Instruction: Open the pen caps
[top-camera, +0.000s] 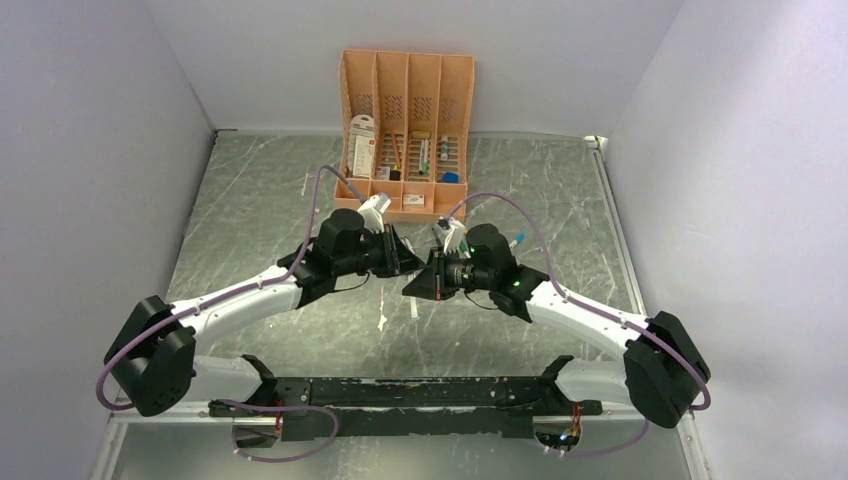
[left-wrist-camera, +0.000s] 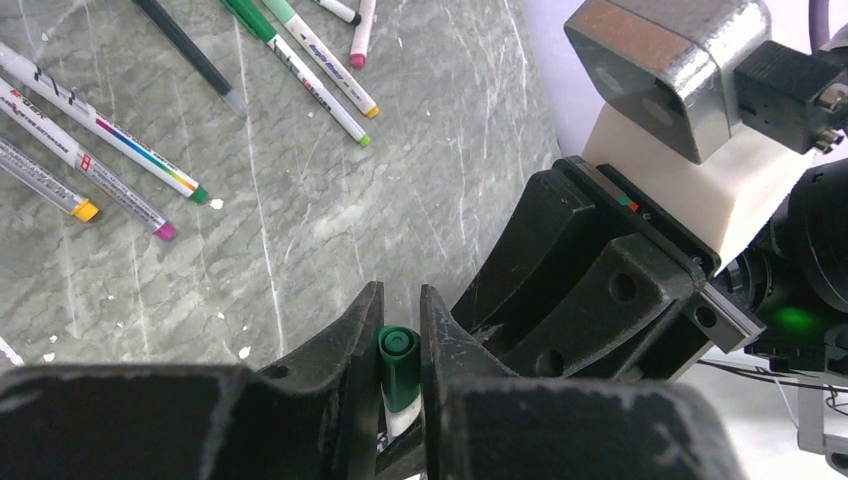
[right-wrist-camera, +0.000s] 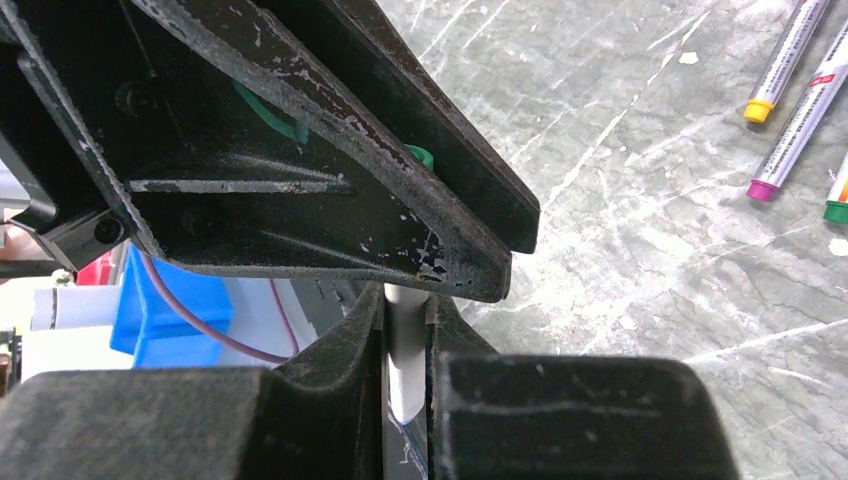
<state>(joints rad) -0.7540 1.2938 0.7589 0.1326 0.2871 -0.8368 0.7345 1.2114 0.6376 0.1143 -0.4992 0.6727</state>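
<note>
Both grippers meet nose to nose above the middle of the table, holding one pen between them. My left gripper (left-wrist-camera: 400, 300) is shut on the pen's green cap (left-wrist-camera: 400, 362), whose round end faces the camera, with a bit of white barrel below it. My right gripper (right-wrist-camera: 405, 300) is shut on the pale barrel (right-wrist-camera: 405, 350) of the same pen. The left gripper's black fingers (right-wrist-camera: 330, 150) cover the rest, and only a sliver of green cap (right-wrist-camera: 421, 155) shows. In the top view the left gripper (top-camera: 400, 255) and right gripper (top-camera: 425, 275) almost touch.
Several loose pens (left-wrist-camera: 110, 135) with coloured ends lie on the grey marbled table (left-wrist-camera: 300, 200) beneath the grippers; three of them (right-wrist-camera: 790, 120) show at the right wrist view's upper right. A peach-orange organiser (top-camera: 405, 75) stands at the back wall.
</note>
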